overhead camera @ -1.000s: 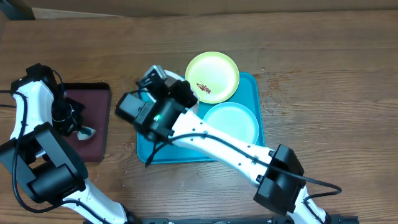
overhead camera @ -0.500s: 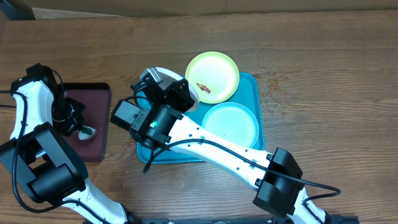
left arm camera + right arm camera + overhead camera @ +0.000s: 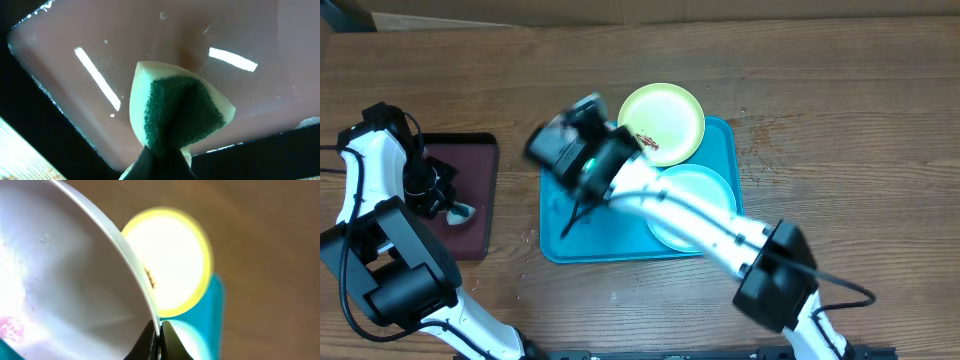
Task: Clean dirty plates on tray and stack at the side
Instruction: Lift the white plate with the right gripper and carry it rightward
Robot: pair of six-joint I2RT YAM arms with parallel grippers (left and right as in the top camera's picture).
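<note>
My right gripper (image 3: 159,330) is shut on the rim of the white plate (image 3: 60,280) and holds it tilted above the turquoise tray (image 3: 217,300). In the overhead view the right gripper (image 3: 620,150) is motion-blurred and hides the white plate. The yellow-green plate (image 3: 665,120) with a brown smear lies over the tray's far edge and also shows in the right wrist view (image 3: 170,260). The mint-blue plate (image 3: 695,200) lies in the right half of the tray (image 3: 555,225). My left gripper (image 3: 160,162) is shut on a green-and-white sponge (image 3: 175,110).
The left gripper (image 3: 450,210) with the sponge hovers over a small dark maroon tray (image 3: 470,160) at the left, which also shows in the left wrist view (image 3: 100,60). The wooden table (image 3: 840,150) lies around both trays.
My right arm has turned and come down a little with the white plate, still above the turquoise tray. The left arm has not moved.
</note>
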